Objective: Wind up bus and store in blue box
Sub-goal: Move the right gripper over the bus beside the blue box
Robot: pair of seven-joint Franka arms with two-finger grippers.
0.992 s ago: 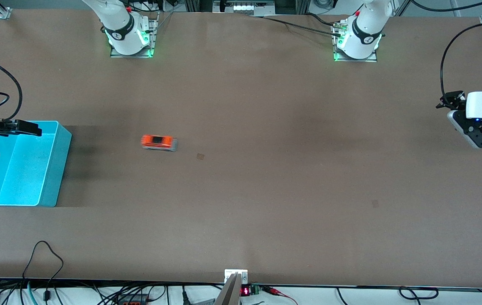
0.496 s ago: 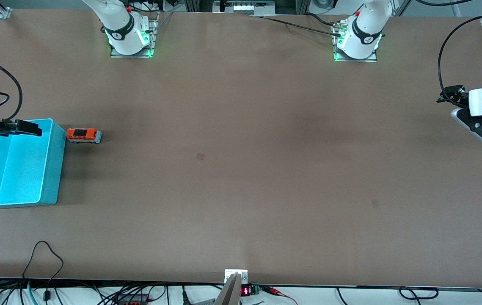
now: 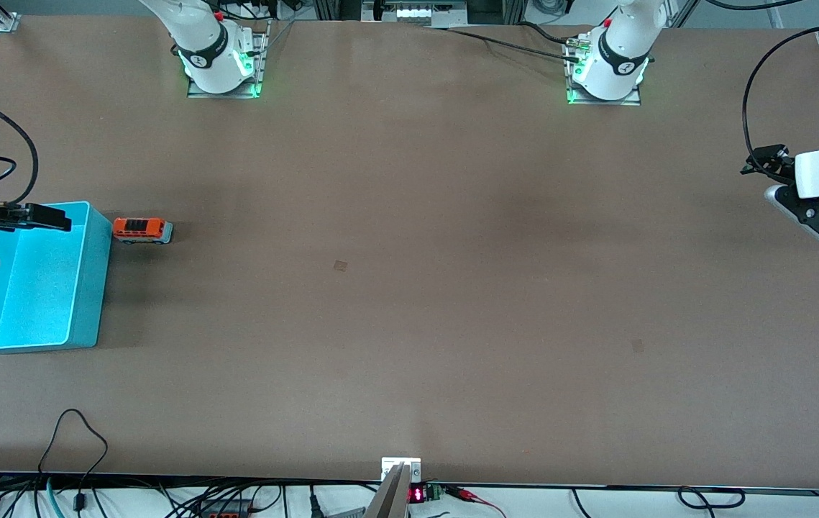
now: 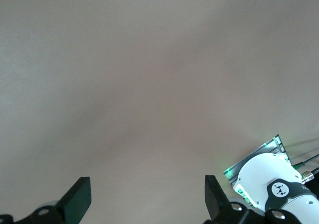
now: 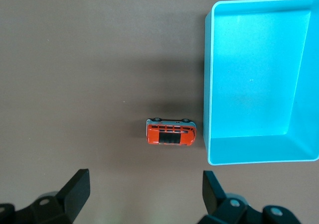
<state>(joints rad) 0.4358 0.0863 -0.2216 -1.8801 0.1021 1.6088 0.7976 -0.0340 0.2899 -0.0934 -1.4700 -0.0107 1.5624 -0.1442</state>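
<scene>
The bus [image 3: 142, 230] stands on its wheels on the table [image 3: 409, 288], nose touching or just short of the outer wall of the blue box [image 3: 85, 288], not inside it. The right gripper [image 5: 144, 196] hangs above, fingers spread and empty, with the bus below and slightly off its centre, the box beside. A careless descent could clip the thin wall or nudge the bus rolling away. The left gripper [image 4: 144, 201] waits open over bare table at its own end.
</scene>
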